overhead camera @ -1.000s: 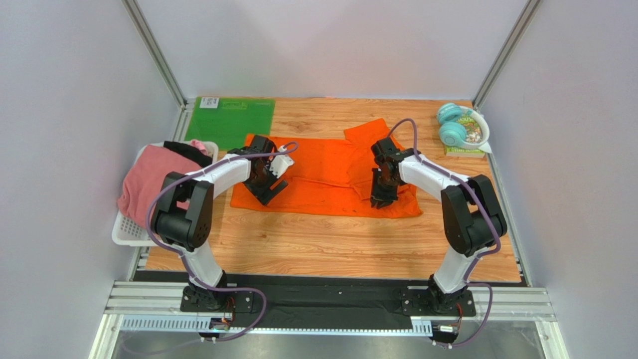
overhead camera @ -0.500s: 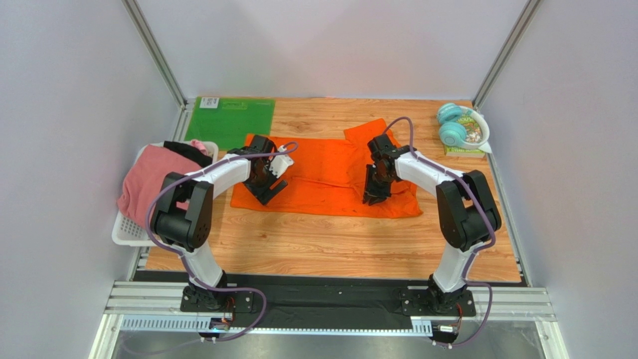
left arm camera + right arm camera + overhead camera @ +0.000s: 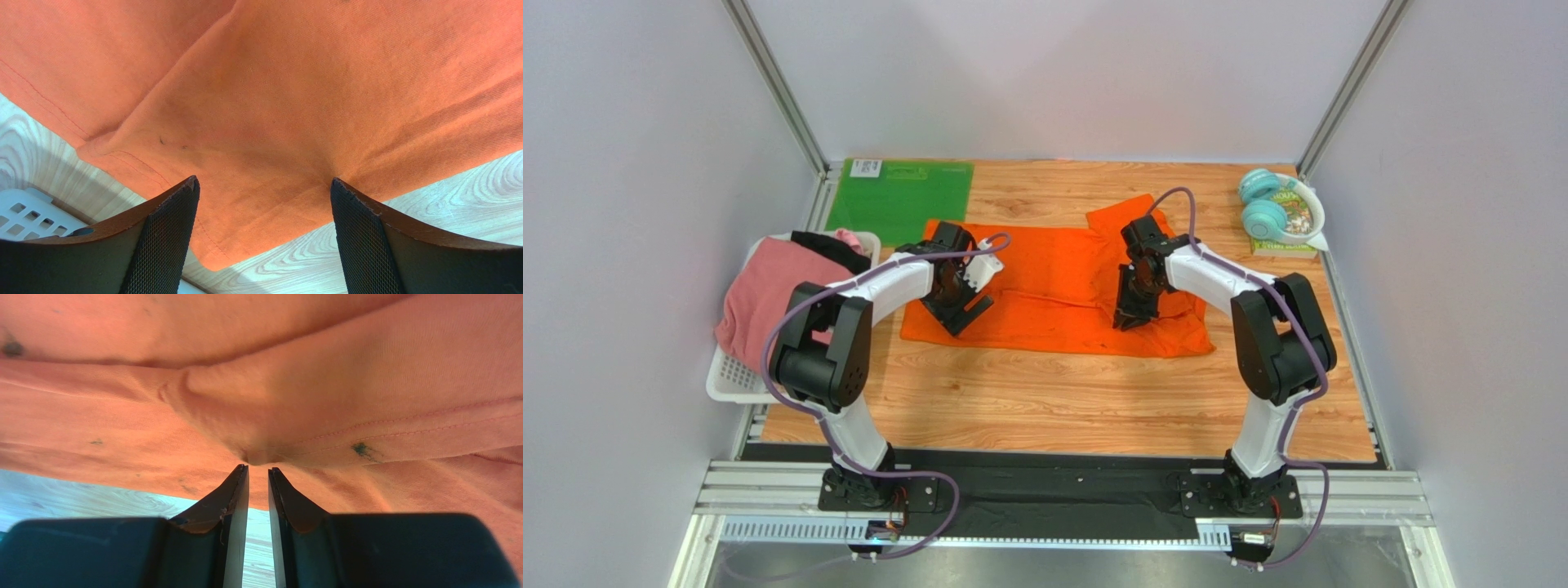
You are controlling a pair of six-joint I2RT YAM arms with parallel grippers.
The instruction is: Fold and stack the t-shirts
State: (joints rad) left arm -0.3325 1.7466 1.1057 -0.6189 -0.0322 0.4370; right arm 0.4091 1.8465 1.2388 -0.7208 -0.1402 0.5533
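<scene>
Right wrist view: the right gripper point(image 3: 258, 470) is just above a pucker of the orange t-shirt point(image 3: 307, 386). The left gripper point(image 3: 264, 190) hangs spread above its other end. The shirt lies on the table point(image 3: 1063, 392), apparently half-folded. The pink t-shirt point(image 3: 768, 294) and black t-shirt point(image 3: 830, 249) lie heaped in the basket point(image 3: 725, 374). No t-shirt is stacked.

Our left arm reaches forward and inward. The left gripper point(image 3: 955, 309) tilts down, fingers point(image 3: 169, 233) spread wide, holding nothing. Our right arm bends inward too, right gripper point(image 3: 1133, 312) pointing down, fingers point(image 3: 230, 499) nearly together, just above a fold of shirt point(image 3: 319, 386).
</scene>
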